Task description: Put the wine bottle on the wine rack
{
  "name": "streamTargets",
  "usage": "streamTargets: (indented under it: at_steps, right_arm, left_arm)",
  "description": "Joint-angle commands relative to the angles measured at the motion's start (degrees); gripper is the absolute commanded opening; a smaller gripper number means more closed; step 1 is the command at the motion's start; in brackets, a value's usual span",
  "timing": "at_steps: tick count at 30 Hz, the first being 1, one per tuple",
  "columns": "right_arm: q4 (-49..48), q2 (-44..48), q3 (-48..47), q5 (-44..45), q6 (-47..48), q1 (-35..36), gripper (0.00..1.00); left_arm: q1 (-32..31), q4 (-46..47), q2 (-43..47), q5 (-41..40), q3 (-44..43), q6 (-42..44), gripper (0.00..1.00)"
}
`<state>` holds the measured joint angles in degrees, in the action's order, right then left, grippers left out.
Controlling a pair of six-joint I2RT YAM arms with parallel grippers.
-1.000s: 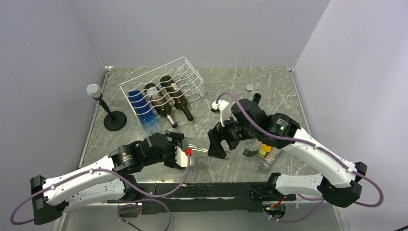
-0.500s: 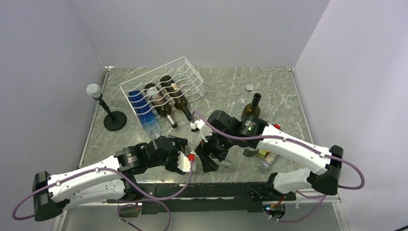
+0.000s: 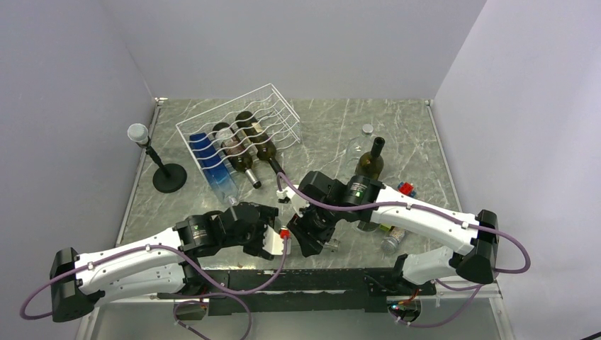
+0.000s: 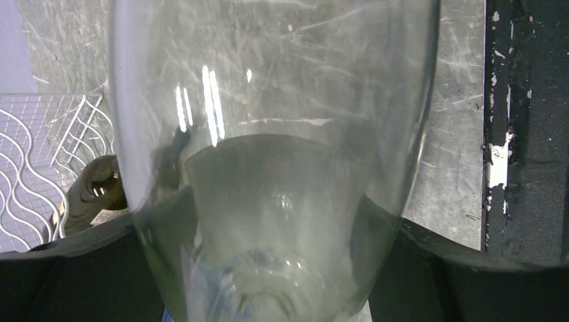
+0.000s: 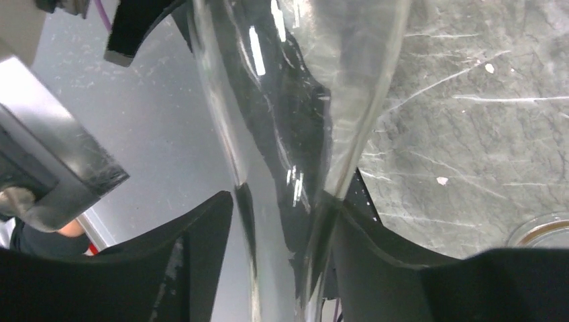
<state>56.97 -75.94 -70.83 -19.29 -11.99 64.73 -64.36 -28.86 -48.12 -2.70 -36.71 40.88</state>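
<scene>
The white wire wine rack point(image 3: 241, 131) sits toward the desk's point(image 3: 397, 127) far-left corner. Near the near edge, the left claw point(image 4: 282, 268) clamps the clear glass wine bottle point(image 4: 275, 168) by its body and the right claw point(image 5: 285, 258) pinches its neck. Neither should release until the other's hold is sure.

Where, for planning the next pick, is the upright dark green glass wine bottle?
Top view: the dark green bottle stands right of centre, just behind the right arm, a small silver cap farther back.

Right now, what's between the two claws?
The clear glass bottle, gripped by left claw and right claw; both wrist views show it.
</scene>
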Motion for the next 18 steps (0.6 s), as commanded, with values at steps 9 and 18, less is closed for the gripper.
streamTargets:
  at_steps: [9, 18]
  right_arm:
    - [-0.18, -0.78, 1.09, 0.51, -1.72, 1.62, 0.69]
    - [1.23, -1.86, 1.12, 2.11, -1.2, 2.04, 0.41]
  left_arm:
    - [0.31, 10.16, 2.02, -2.98, -4.07, -3.56, 0.01]
    - [0.7, 10.44, 2.5, -3.28, -3.98, -4.24, 0.01]
